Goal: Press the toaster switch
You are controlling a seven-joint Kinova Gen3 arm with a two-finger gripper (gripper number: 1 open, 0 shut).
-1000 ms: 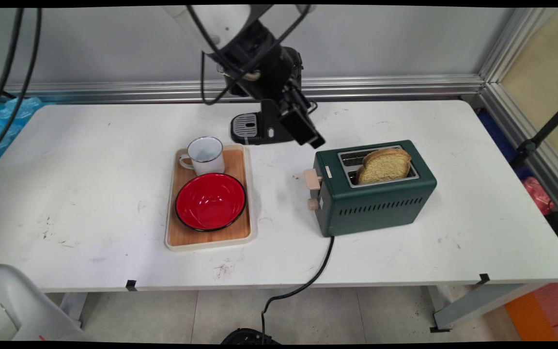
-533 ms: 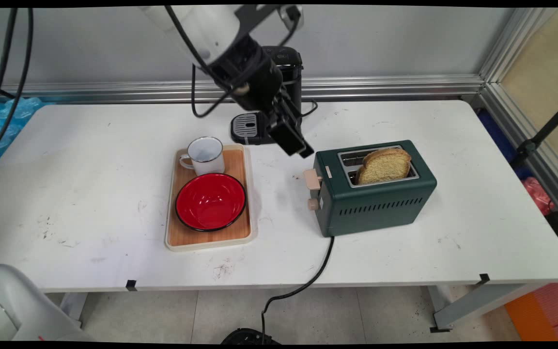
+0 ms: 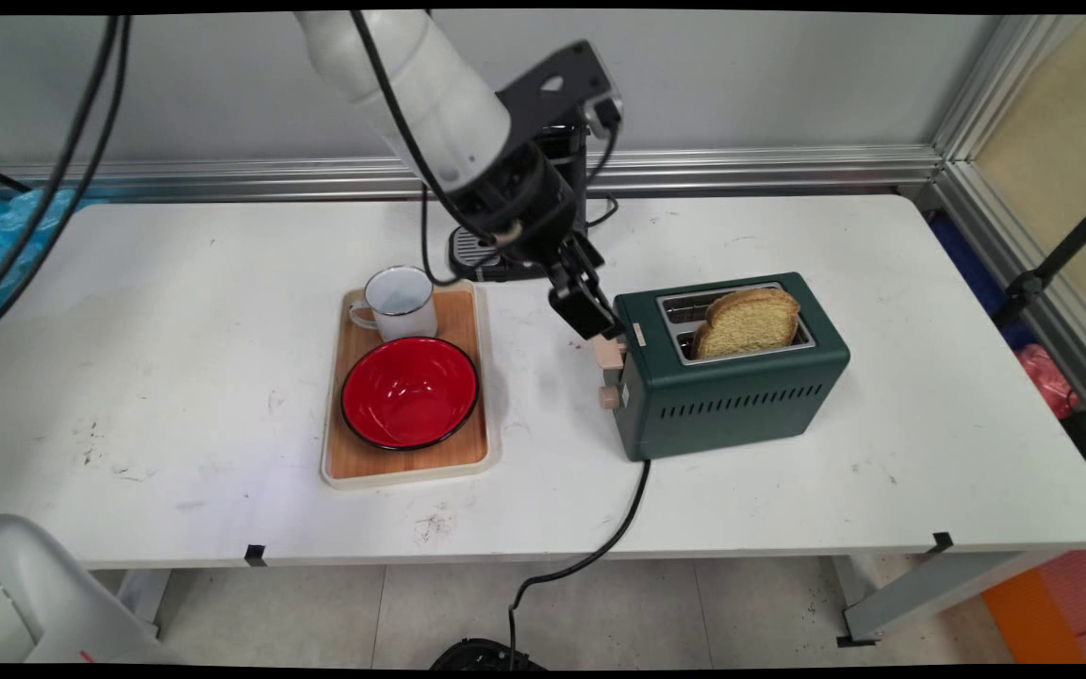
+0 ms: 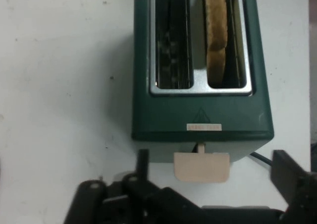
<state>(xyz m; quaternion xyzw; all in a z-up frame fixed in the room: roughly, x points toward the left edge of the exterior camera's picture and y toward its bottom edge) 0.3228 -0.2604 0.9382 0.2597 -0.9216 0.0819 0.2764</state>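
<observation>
- Your white table [image 3: 788, 490] carries everything here, with a black coffee machine [image 3: 505, 255] at the back, partly hidden behind the arm
- The green toaster [image 3: 732, 377] sits right of centre, a slice of bread [image 3: 750, 321] standing in its nearer slot; its black cord [image 3: 600, 547] runs off the front edge
- Left of it you see a wooden tray [image 3: 406, 462] holding a red bowl [image 3: 409, 391] and a white mug [image 3: 400, 302]
- Your gripper [image 3: 590, 316] hangs just above the toaster's beige lever [image 4: 201, 167], fingers spread wide to either side of it, holding nothing
- A small beige knob [image 3: 609, 397] sits below that lever
</observation>
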